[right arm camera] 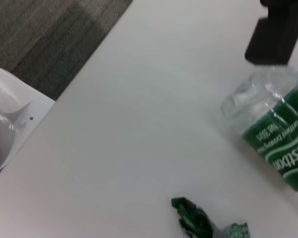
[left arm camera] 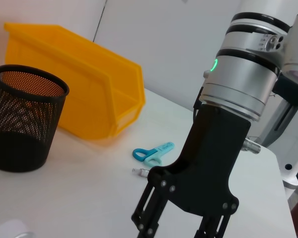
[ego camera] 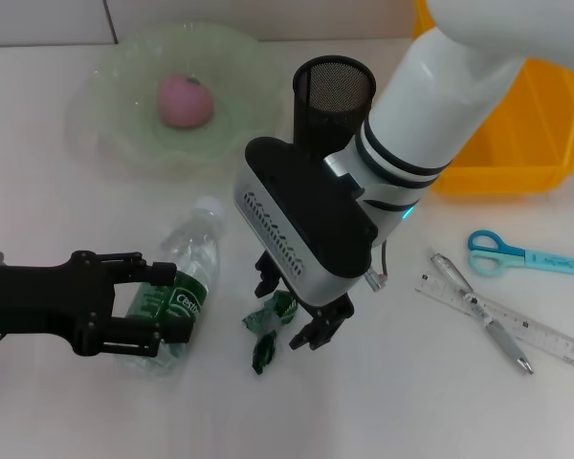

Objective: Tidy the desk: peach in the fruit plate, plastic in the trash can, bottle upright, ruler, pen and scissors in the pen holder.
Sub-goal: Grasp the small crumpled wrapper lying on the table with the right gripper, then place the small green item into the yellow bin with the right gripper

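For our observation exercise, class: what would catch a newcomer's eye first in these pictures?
The big white right arm fills the middle, its right gripper open over a crumpled green plastic wrapper. On the left, the black left gripper hovers above a lying clear plastic bottle with a green label. Behind it, a pink peach sits in the pale green glass plate.

Head view looks steeply down on the counter [ego camera: 57, 402]. Left wrist view sits low, facing the holder [left arm camera: 25, 119] and bin [left arm camera: 89, 84]. Right wrist view hangs close above the bottle [right arm camera: 278, 134], shared with the head view.
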